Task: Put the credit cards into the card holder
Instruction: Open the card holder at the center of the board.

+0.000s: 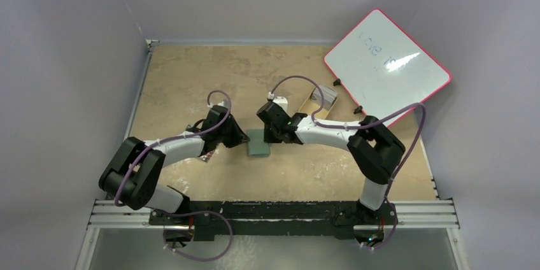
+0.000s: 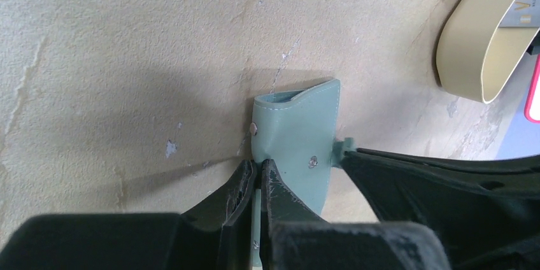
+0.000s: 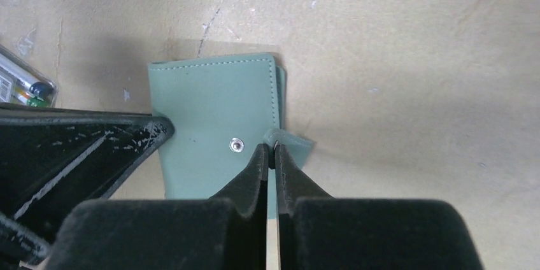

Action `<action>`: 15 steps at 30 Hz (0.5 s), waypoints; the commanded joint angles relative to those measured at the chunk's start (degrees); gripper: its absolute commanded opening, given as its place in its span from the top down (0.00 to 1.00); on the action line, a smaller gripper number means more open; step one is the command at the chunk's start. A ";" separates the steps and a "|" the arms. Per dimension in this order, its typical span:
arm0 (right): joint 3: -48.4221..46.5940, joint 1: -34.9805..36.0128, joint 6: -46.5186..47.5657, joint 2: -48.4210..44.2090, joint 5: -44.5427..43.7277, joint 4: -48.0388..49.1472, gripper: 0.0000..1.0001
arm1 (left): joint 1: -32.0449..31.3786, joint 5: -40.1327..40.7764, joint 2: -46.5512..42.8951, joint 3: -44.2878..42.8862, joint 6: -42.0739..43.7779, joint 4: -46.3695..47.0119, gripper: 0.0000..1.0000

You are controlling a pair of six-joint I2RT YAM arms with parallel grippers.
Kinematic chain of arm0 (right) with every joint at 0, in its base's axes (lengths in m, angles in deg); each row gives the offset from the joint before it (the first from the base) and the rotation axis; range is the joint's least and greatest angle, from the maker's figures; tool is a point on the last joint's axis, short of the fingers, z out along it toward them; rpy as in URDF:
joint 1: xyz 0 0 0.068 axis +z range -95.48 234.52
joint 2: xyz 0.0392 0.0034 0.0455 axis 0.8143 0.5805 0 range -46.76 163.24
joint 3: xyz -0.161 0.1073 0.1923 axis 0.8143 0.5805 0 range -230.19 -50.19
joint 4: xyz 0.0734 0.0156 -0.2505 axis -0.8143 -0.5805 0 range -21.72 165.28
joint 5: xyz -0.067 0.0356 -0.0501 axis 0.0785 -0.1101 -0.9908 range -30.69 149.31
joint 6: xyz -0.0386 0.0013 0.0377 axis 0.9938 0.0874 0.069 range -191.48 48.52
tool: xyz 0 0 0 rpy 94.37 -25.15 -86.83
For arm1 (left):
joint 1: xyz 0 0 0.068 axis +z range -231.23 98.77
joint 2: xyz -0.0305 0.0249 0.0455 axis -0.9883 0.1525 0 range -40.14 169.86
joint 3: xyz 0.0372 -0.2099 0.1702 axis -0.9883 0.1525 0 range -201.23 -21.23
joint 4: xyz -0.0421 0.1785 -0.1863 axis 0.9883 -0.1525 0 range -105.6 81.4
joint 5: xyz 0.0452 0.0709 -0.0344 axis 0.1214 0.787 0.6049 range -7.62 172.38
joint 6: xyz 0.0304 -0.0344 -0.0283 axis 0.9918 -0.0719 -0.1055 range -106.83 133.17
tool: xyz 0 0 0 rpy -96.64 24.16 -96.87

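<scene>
So both grippers are clamped down on the card holder (image 3: 213,107) right now. The left gripper (image 2: 258,167) is pinching the near edge of it, jaws squeezed tight with just the green material between them. The right gripper (image 3: 270,152) is clenched on the little side tab (image 3: 290,142), next to the metal snap (image 3: 236,145).

My read is that it's getting opened up here, so the trick is that the left one is only acting as an anchor while the right one is peeling the tab away slow and level. If it yanks, the whole thing is probably sliding across the table (image 1: 191,72) or slipping out of the left pinch, since that grip is only on a thin edge. The pull wants to go away from the snap, not straight up.

The card holder itself is sitting around the middle of the table, right between the two grippers. It's a dull green, roughly square, folded over, with pale stitching along the edge. From the left wrist view the far end is gaping and curling up a bit.

Further back, well apart from all that, the tan tray (image 2: 465,41) is holding what look like the credit cards (image 2: 517,4), none of them in the holder yet.
</scene>
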 commanded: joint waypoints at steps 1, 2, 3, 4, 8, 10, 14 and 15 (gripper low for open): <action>2.29 -0.14 1.44 -6.73 -3.65 -1.15 1.00 | -0.34 0.11 0.31 -1.21 0.20 1.40 1.00; 2.80 -0.17 1.86 -8.16 -3.12 -0.21 1.00 | -0.34 0.28 0.22 -1.52 0.06 0.96 0.96; 3.60 -0.19 2.33 -9.54 -2.27 0.85 1.00 | -0.34 0.62 0.11 -1.95 -0.11 0.33 0.88; 4.16 -0.15 2.62 -11.04 -1.41 2.01 1.00 | -0.35 0.97 -0.12 -2.52 -0.23 -0.43 0.81; 5.79 -0.18 2.52 -15.98 2.46 5.16 1.00 | -0.34 1.75 -2.38 -4.53 -0.03 -3.54 0.61; 6.57 -0.15 2.11 -18.04 4.56 6.94 1.00 | -0.29 3.05 -3.76 -5.97 0.86 -6.16 0.59; 7.98 -0.19 1.50 -20.48 9.85 11.70 1.00 | -0.13 4.50 -6.00 -9.13 2.42 -11.32 0.56; 8.17 -0.23 1.31 -20.66 10.90 12.96 1.00 | -0.04 4.33 -6.44 -9.65 2.54 -11.98 0.55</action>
